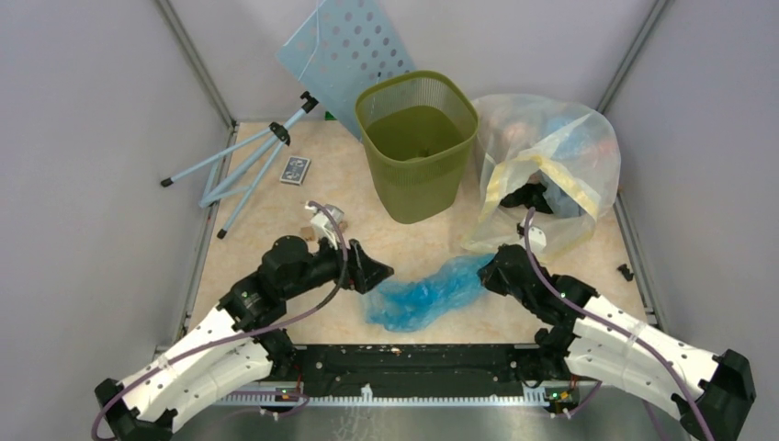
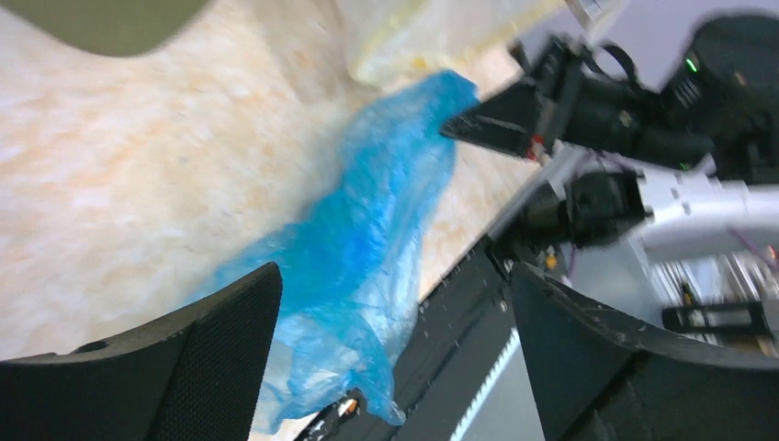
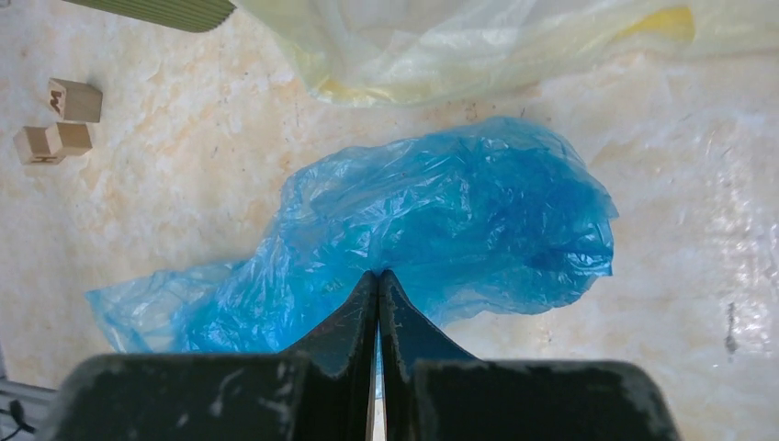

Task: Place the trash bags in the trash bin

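Note:
The light-blue trash bag [image 1: 425,294] lies crumpled on the table near the front edge, between my two grippers. It also shows in the left wrist view [image 2: 377,230] and the right wrist view [image 3: 441,211]. The olive-green trash bin [image 1: 418,147] stands upright behind it, and I see no bag in it. My left gripper [image 1: 377,273] is open at the bag's left end, with its jaws [image 2: 395,354] well above the plastic. My right gripper [image 1: 489,271] is shut, with its tips [image 3: 378,277] above the bag's right part.
A large clear yellowish bag [image 1: 551,156] stuffed with items sits right of the bin. A perforated light-blue panel [image 1: 349,46] leans at the back. A folded tripod [image 1: 243,165] and a small card box [image 1: 295,170] lie at the left. Wooden blocks [image 3: 57,119] lie near the left gripper.

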You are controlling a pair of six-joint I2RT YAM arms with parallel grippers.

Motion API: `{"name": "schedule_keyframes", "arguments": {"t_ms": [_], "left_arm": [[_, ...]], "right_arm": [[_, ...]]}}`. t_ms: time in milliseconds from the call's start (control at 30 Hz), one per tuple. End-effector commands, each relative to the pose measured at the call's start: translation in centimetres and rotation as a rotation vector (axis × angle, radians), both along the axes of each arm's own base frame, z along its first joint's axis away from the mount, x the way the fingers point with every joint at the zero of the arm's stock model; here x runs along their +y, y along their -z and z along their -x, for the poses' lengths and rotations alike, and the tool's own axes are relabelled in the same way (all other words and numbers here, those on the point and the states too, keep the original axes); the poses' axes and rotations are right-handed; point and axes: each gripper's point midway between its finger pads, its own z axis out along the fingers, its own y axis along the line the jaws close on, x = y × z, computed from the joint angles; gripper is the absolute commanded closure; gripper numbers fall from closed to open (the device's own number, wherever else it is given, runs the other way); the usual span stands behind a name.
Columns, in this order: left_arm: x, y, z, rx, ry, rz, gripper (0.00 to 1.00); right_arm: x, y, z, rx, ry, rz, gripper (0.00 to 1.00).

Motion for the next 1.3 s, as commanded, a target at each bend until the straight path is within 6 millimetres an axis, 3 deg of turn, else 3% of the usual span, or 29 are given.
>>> {"name": "schedule_keyframes", "arguments": {"t_ms": [0,167,333,433,600,667,733,800,833,900,967,1067,1167,1267], "left_arm": [[4.5,1.8,-2.3,0.117,-0.315,-0.146,0.01],[4.5,4.9,-1.1,0.24,-0.301,-0.193,0.02],[2.9,8.3,0.9,0.334,-0.166,-0.225,0.04],[2.2,9.6,0.9,0.334,-0.117,-0.246,0.04],[1.6,12.9,1.5,0.426,-0.093,-0.285,0.03],[1.5,14.3,1.6,0.453,-0.094,-0.299,0.05],[1.3,15.0,1.0,0.437,-0.099,-0.301,0.14],[0.9,15.0,0.0,0.406,-0.116,-0.292,0.32],[0.9,15.1,-0.7,0.387,-0.138,-0.297,0.44],[0.8,14.5,-2.2,0.324,-0.17,-0.306,0.76],[0.7,13.7,-4.0,0.245,-0.192,-0.33,0.99],[0.7,12.0,-6.5,0.143,-0.232,-0.371,1.0],[0.2,9.5,-8.1,0.078,-0.223,-0.407,1.0],[-0.2,8.0,-8.1,0.075,-0.19,-0.422,1.0]], "right_arm": [[-0.3,-4.4,-1.9,-0.161,-0.044,0.061,1.0],[-0.3,-3.0,-1.1,-0.117,-0.073,0.075,1.0],[0.4,-1.9,-0.5,-0.115,-0.143,0.062,1.0],[0.9,-2.0,-0.4,-0.139,-0.189,0.061,0.91],[1.6,-2.3,0.1,-0.149,-0.276,0.074,0.51],[2.2,-2.7,0.5,-0.161,-0.353,0.083,0.4],[2.9,-3.5,1.1,-0.191,-0.472,0.117,0.38],[3.4,-4.2,1.3,-0.217,-0.54,0.137,0.38],[3.9,-4.7,1.5,-0.237,-0.592,0.134,0.38],[5.5,-5.8,1.9,-0.286,-0.69,0.095,0.37],[7.2,-6.7,2.3,-0.317,-0.758,0.038,0.37],[9.9,-8.5,3.1,-0.392,-0.894,-0.057,0.37],[11.0,-9.0,2.7,-0.422,-0.948,-0.049,0.39],[11.8,-9.0,2.2,-0.438,-0.992,-0.022,0.37]]}}
